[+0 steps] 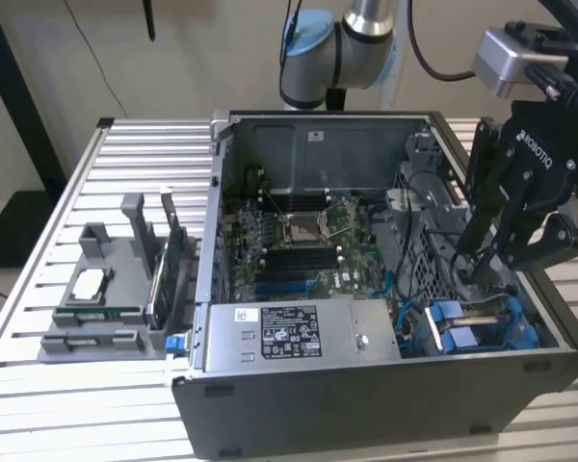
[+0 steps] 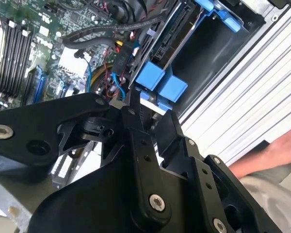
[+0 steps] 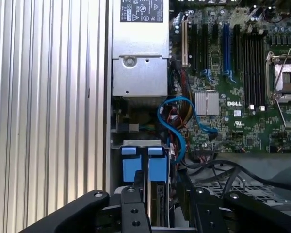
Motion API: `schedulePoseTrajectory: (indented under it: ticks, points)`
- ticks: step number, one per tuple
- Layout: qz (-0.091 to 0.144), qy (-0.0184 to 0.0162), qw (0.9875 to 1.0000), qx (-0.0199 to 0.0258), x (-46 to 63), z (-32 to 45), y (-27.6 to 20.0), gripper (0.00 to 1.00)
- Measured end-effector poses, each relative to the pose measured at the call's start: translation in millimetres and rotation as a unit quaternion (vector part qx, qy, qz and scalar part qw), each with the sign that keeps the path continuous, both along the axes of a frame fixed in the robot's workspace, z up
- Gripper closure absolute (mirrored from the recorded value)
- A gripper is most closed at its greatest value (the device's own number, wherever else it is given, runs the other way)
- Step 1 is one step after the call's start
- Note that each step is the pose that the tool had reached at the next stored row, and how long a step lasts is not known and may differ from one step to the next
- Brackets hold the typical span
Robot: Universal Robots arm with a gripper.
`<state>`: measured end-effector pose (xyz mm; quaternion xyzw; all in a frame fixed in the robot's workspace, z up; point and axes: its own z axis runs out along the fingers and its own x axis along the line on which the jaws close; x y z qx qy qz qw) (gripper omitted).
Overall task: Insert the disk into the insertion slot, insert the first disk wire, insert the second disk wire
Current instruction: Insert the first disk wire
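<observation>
The disk (image 1: 459, 328) stands on edge in the insertion slot (image 1: 525, 337) at the near corner of the case on the exterior view's right. Its two bright blue carrier tabs (image 3: 136, 167) face my gripper. In the second wrist view the disk (image 2: 167, 39) shows its dark underside, sloping into the dark bay of the insertion slot (image 2: 213, 58). My gripper (image 1: 486, 274) hangs just over that end. In both wrist views its black fingers (image 3: 133, 206) straddle the disk's silver edge and stand apart. A loose blue wire (image 3: 182, 121) curls beside the bay.
The grey power-supply box (image 1: 289, 332) lies along the case's front wall beside the bay. The motherboard (image 1: 299, 241) fills the middle. Black cables (image 3: 233, 170) run near the bay. A grey parts holder (image 1: 101, 298) sits on the slatted table (image 1: 39, 385). A person's hand (image 2: 281, 143) rests outside the case.
</observation>
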<state>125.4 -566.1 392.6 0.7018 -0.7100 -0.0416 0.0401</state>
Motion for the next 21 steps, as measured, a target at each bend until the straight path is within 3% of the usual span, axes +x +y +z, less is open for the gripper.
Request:
schedulePoseTrajectory:
  ticks: [2, 4, 7, 8, 13, 15, 19, 21]
  points:
    - [0.004, -0.0076, 1.0000, 0.0053, 0.1, 0.0, 0.1, 0.60]
    - [0.008, -0.0173, 0.9998, 0.0109, 0.1, -0.1, 0.1, 0.60]
    - [0.015, -0.0317, 0.9991, 0.0239, 0.1, -0.1, 0.1, 0.60]
    - [0.016, -0.0346, 0.9988, 0.0296, 0.1, -0.1, 0.1, 0.60]
    - [0.020, -0.0375, 0.9978, 0.0517, 0.1, 0.1, 0.6, 0.60]
    - [0.022, -0.0419, 0.9971, 0.0604, 0.0, 0.0, 0.8, 0.60]
    - [0.025, -0.0538, 0.9962, 0.0635, 0.2, -1.0, 1.6, 0.60]
    - [0.026, -0.0580, 0.9959, 0.0640, 0.2, -2.6, 3.2, 0.60]
